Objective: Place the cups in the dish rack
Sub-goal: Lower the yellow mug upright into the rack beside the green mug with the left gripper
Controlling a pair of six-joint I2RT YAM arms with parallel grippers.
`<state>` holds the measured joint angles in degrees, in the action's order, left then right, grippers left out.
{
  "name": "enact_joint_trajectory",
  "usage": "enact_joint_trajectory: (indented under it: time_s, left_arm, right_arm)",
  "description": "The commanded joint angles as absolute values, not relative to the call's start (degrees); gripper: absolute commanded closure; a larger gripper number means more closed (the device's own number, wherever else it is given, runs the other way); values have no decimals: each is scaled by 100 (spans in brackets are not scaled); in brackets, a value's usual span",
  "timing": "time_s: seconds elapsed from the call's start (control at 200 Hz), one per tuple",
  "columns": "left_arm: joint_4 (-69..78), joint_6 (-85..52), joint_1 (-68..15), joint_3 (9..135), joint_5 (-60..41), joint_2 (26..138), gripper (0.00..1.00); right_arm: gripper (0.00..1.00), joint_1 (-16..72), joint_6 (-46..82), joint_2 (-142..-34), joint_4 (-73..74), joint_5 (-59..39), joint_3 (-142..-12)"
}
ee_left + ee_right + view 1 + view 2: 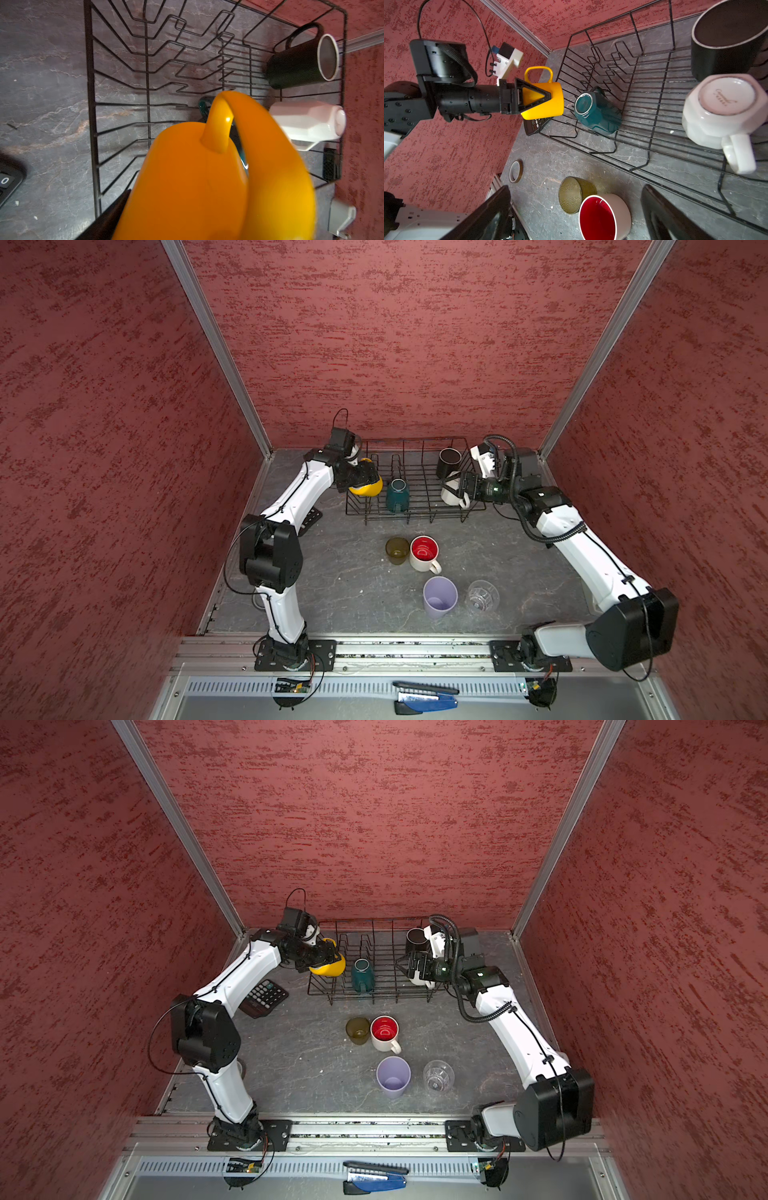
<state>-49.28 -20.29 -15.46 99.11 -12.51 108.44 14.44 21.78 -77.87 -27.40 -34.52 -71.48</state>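
A calculator [264,996] lies on the counter [340,572] just left of the dish rack [415,514], under the left arm, and a roll of tape [515,171] lies flat by the counter's left border. Inside the black wire rack, upright divider loops [397,466] rise between its left end and the cups already loaded.

The left hand [536,96] grips the yellow mug [365,488], glossy and tipped on its side with its handle up, at the rack's left rim. The right hand [459,485] hangs with its jaws spread wide, holding nothing, over the rack's right end beside the white mug [451,495].

There are eight cups. Three are in the rack: a black mug [449,462] upright at the far right, the faceted white mug base-up just in front of it, and a teal mug [397,495] base-up and leaning near the middle. Four stand upright on the counter in front: an olive tumbler [397,551] touching a red-lined mug [424,553], then a lavender tumbler [439,596] beside a clear glass [482,595].
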Motion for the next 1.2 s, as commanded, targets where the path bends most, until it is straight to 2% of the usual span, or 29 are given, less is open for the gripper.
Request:
enact_joint_trajectory:
  time_s: [0.0, 0.15, 0.341, 0.461, 0.651, 1.057, 1.197]
  left_arm:
    - [-5049, -2074, -1651, 10320, -944, 11133, 100]
    - [-5339, -2078, -1766, 10752, -449, 11699, 100]
    - [-5499, -2079, -1886, 11136, -314, 12202, 100]
    - [-5624, -2109, -1871, 11250, -255, 12417, 73]
    - [-5415, -2136, -1837, 10999, -271, 12217, 44]
    - [-5138, -2074, -1818, 10716, -409, 11748, 0]
    - [-5074, -2088, -1815, 10687, -403, 11605, 0]
  right_arm:
    - [1, 1414, 2004, -7646, -2804, -3366, -7012]
    - [1, 1406, 1973, -7596, -2819, -3375, -6912]
    - [1, 1404, 1942, -7548, -2830, -3331, -6803]
    - [1, 1400, 1947, -7540, -2843, -3352, -6794]
    - [1, 1401, 1868, -7532, -2965, -3219, -6820]
    - [1, 1400, 1815, -7523, -3091, -3116, -6873]
    - [1, 1404, 1788, -7514, -3127, -3101, -6873]
